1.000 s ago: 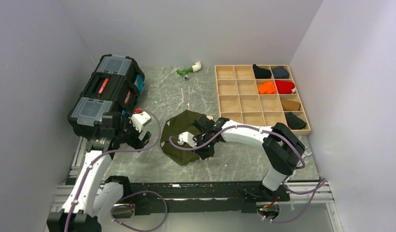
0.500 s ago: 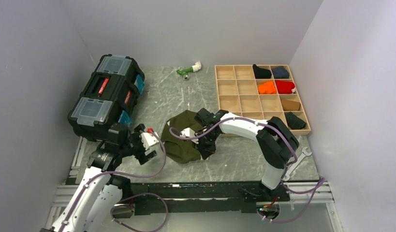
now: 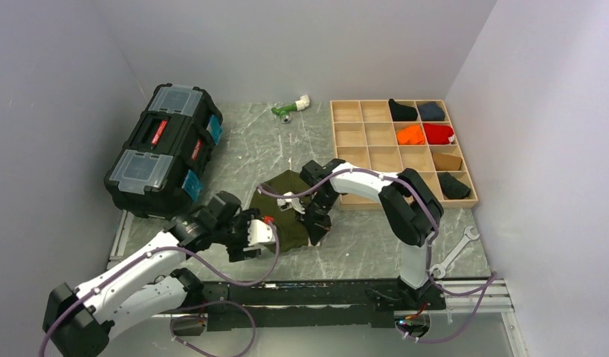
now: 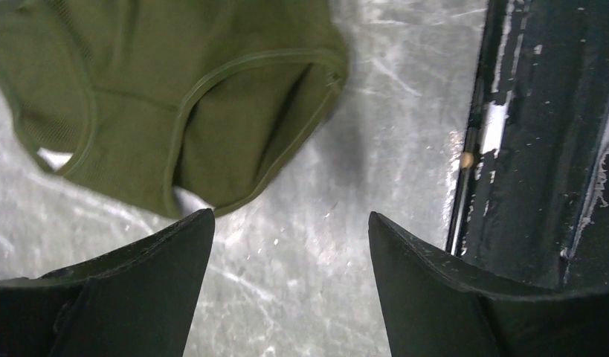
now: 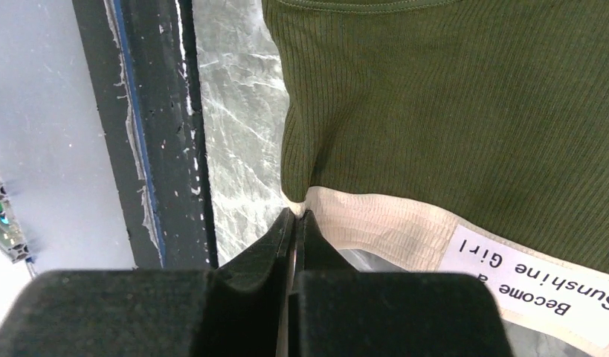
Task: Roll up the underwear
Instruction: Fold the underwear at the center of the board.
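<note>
Two claws work near the front of the grey marbled worktop [image 3: 361, 242], close to its black front rail [image 4: 539, 149]. The left claw [image 4: 286, 223], on a low outstretched arm, hovers with its jaws apart just short of the soft olive-green cloth underwear with a cream waistband [image 4: 175, 89]. The right claw [image 5: 295, 216], its arm folded back, is closed, pinching the waistband's corner. The wooden compartment tray [image 3: 335, 141] sits beyond.

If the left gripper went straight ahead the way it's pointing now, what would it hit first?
Probably the underwear: its near hem lies just ahead of the open left gripper. Bare table shows between the fingers, so a steep downward pitch could meet the table first; depth is unclear.
</note>
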You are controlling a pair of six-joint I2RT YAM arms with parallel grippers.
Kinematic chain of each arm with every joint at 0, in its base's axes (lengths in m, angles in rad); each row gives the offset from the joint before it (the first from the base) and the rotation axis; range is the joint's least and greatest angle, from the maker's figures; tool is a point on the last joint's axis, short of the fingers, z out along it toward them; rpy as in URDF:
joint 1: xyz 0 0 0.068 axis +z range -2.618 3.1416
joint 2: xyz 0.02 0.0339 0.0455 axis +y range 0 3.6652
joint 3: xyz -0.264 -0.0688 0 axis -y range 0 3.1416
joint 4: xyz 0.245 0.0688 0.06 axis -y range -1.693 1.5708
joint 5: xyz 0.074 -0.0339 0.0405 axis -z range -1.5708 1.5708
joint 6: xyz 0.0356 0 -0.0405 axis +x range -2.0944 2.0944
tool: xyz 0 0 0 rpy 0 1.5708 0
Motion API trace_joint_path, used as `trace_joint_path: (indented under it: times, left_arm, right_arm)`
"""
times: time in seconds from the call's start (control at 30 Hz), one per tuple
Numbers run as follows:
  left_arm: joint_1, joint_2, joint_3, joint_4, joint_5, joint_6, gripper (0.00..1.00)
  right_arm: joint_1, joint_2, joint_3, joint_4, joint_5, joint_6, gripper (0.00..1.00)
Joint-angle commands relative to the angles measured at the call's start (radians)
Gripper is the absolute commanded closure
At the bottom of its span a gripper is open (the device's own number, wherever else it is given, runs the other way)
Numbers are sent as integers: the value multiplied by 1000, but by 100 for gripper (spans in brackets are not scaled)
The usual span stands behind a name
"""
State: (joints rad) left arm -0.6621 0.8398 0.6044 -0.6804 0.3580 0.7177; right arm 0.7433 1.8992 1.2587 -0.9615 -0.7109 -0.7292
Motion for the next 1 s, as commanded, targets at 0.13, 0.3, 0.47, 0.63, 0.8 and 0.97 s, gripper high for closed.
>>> trace_joint_path:
  times: [0.13,0.3,0.47,0.63,0.8,0.97]
  left_arm:
    - [-273,148,34,159,-108,-46,18]
    - [-356,260,50,231,-182,-20,20]
    - [-369,321,44,317,-184,-13,23]
    - [-385,383,54,366,-199,-22,29]
    - [-402,424,47,384,-213,-19,39]
    - [-402,451,36,403,-252,-20,55]
  right_arm:
    - [-36,45,85,-111,-107,-72,100]
    - [-43,52,99,-117,-100,-65,100]
    - [-48,46,92,-104,-89,-54,100]
    - [-48,54,95,-106,-89,-50,100]
    - [-48,45,87,-101,-85,-45,100]
    - [-48,43,81,-105,-88,-47,100]
